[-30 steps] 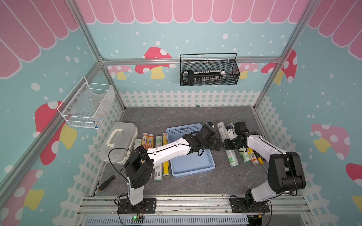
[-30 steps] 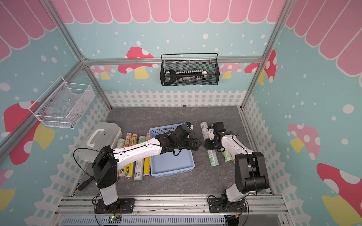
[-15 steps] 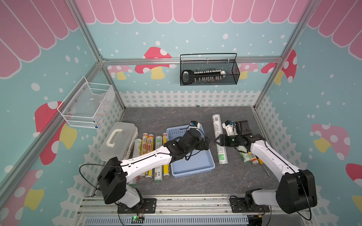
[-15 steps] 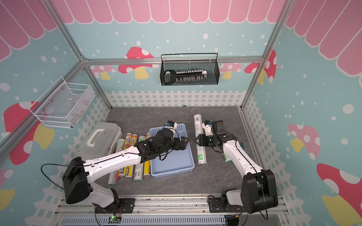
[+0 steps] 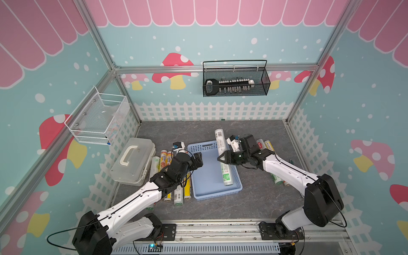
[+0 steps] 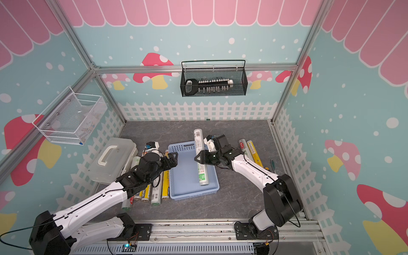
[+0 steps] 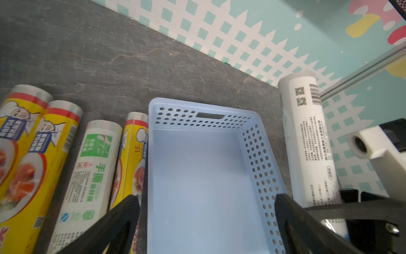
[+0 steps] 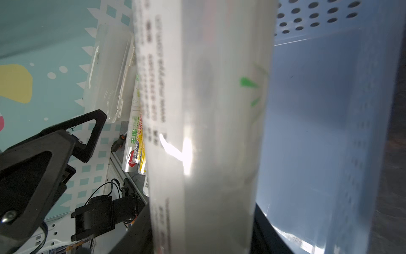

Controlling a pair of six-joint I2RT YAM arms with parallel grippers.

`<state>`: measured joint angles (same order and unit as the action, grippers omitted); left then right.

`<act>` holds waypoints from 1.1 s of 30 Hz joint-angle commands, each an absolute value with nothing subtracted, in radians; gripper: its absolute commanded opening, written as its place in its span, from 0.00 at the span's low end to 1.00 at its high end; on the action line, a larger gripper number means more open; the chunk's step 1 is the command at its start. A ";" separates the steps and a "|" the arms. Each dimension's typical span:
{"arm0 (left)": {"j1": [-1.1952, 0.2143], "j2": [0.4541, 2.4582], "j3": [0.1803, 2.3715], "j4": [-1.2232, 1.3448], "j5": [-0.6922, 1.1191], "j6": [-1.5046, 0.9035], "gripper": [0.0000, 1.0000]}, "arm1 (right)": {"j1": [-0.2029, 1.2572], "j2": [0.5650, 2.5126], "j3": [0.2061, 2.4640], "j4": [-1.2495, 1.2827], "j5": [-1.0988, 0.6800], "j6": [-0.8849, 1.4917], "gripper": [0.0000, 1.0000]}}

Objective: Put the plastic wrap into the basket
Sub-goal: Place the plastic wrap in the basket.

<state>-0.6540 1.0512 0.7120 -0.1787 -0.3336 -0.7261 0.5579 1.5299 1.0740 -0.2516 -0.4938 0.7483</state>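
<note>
The basket (image 5: pixel 217 195) (image 6: pixel 194 195) is a light blue perforated tray on the grey floor, with nothing lying on its bottom (image 7: pixel 197 176). My right gripper (image 5: pixel 223 157) (image 6: pixel 199 159) (image 8: pixel 202 220) is shut on the middle of a white plastic wrap roll with green print (image 5: pixel 227 176) (image 6: pixel 203 174) (image 8: pixel 208 110). The roll runs lengthwise over the basket's right side, and its far end sticks out past the back rim. My left gripper (image 5: pixel 198 159) (image 6: pixel 173 157) (image 7: pixel 206 204) is open and holds nothing, above the basket's left edge. Several more rolls (image 5: pixel 163 159) (image 7: pixel 94 165) lie left of the basket, and others (image 5: pixel 265 145) lie to its right.
A clear lidded box with a handle (image 5: pixel 132 161) stands left of the rolls. A black wire basket (image 5: pixel 235 81) hangs on the back wall and a white wire basket (image 5: pixel 99 119) on the left wall. A black-handled screwdriver (image 8: pixel 117 143) lies near the front left.
My right gripper has lifted the white roll off the right-hand pile and carried it left over the basket. My left arm has drawn back from the right pile to the basket's left edge.
</note>
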 commanded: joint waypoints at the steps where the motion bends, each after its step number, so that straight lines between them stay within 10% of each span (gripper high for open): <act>1: -0.624 1.007 0.676 -0.208 -0.349 -0.772 0.99 | 0.612 1.580 1.123 -0.140 -0.497 0.832 0.22; 33: -0.456 1.190 0.612 -0.020 0.068 -0.902 0.95 | 0.798 2.028 1.292 -0.017 -0.516 0.995 0.35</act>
<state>-0.4603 1.1782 0.6113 -0.0734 0.0330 -0.8783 0.7906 2.0167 1.2572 -0.1051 -0.4686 0.9707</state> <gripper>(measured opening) 0.954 0.496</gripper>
